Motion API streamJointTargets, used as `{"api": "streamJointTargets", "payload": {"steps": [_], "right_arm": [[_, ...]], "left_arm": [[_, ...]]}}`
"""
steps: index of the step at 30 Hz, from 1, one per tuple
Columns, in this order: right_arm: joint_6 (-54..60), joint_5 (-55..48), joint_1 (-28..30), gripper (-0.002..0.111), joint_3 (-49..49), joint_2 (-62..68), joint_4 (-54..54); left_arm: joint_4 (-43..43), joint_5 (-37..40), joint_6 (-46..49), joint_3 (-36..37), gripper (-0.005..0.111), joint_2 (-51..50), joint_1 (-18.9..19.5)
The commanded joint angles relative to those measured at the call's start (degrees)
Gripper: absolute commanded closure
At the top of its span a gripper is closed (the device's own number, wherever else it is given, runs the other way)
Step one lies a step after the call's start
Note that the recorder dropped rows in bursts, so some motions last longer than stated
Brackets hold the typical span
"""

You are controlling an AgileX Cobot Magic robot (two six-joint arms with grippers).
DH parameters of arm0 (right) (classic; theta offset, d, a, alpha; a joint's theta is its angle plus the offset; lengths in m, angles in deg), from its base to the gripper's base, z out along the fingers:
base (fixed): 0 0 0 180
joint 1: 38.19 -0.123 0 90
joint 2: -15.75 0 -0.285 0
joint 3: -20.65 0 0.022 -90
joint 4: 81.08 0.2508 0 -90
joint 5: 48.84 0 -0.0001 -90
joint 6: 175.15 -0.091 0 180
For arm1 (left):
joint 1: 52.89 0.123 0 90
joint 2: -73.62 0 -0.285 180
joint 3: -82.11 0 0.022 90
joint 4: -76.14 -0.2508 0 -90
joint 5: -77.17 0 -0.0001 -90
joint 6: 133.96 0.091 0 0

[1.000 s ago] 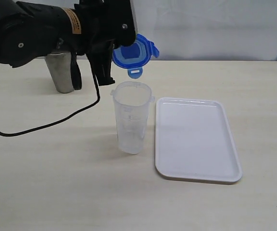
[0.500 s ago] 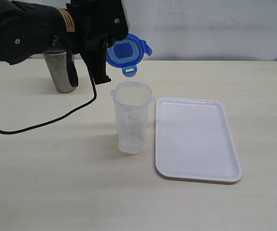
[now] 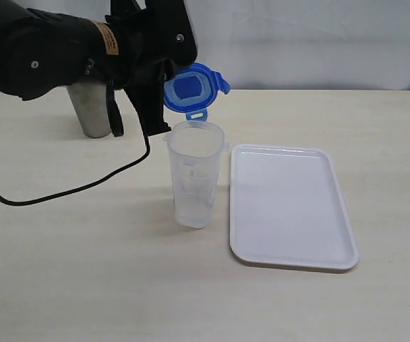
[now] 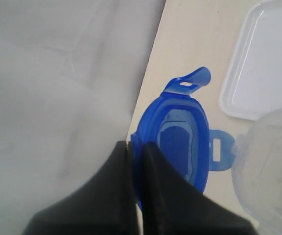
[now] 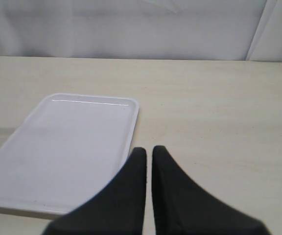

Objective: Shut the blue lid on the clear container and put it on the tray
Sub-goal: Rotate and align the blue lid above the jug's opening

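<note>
left end effector (image 4: pixel 136 147) pinched shut on the edge of the blue lid (image 3: pixel 193 87), held tilted just above the open mouth of the clear container (image 3: pixel 195 178), upper centre-left of frame. container stands upright on the tabletop (image 3: pixel 84 271), just left of the tray (image 3: pixel 290 206). right end effector (image 5: pixel 148 152) closed, empty.

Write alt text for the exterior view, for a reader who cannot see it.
The left gripper holds the blue lid tilted just above the open mouth of the clear container, which stands on a pale table. The empty tray lies just right of the container, and a grey steel cup stands behind the black arm.
</note>
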Motion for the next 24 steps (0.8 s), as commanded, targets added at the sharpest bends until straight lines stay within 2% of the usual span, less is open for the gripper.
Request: {"api": "streamJointTargets", "payload": {"steps": [1,16,24], "right_arm": [[-0.3,-0.1,0.0,0.104,0.2,-0.3,0.1],[-0.3,-0.1,0.0,0.104,0.2,-0.3,0.1],[-0.3,-0.1,0.0,0.104,0.2,-0.3,0.1]], "left_arm": [[-0.6,-0.7,0.0,0.0,0.107,0.0,-1.3],[-1.4,1.8,3.5,0.0,0.107,0.7,-2.3],[-2.6,0.2,4.5,0.0,0.107,0.7,-2.3]]}}
